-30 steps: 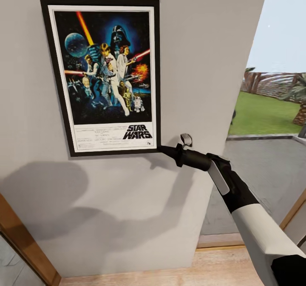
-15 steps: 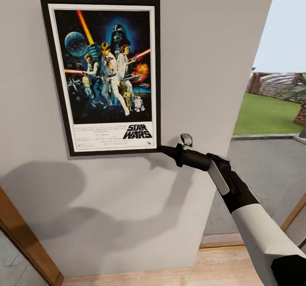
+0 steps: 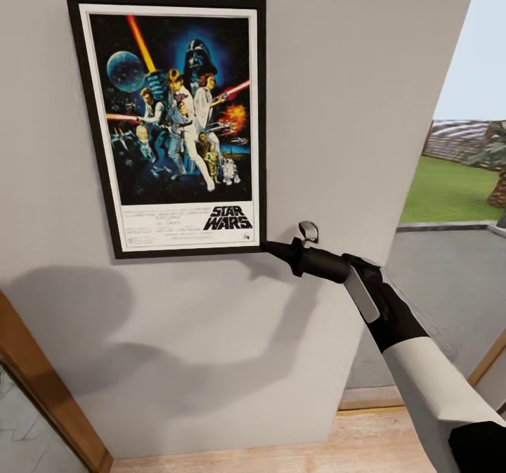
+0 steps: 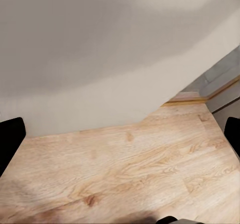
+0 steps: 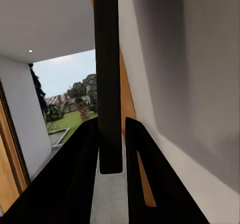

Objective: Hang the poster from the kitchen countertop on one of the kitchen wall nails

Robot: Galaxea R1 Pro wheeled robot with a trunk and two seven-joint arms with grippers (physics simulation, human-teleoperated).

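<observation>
- Poster (image 3: 172, 125) held in the air in front of the grey wall (image 3: 337, 107), upright.
- Right gripper (image 3: 270, 249) pinches the poster's lower right corner; its fingers (image 5: 82, 169) clamp the dark frame edge.
- Left gripper (image 4: 120, 134) spread wide over the wooden floor (image 4: 125, 174), its fingertips cut off.

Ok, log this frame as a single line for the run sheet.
phase: hanging | poster: held upright in front of wall, clear of it | right gripper: shut on poster's lower right corner, frame edge between fingers | left gripper: open, above floor

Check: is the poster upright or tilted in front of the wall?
Upright: the poster is held in front of the wall, clear of it, the right gripper clamped on its lower corner.
</observation>
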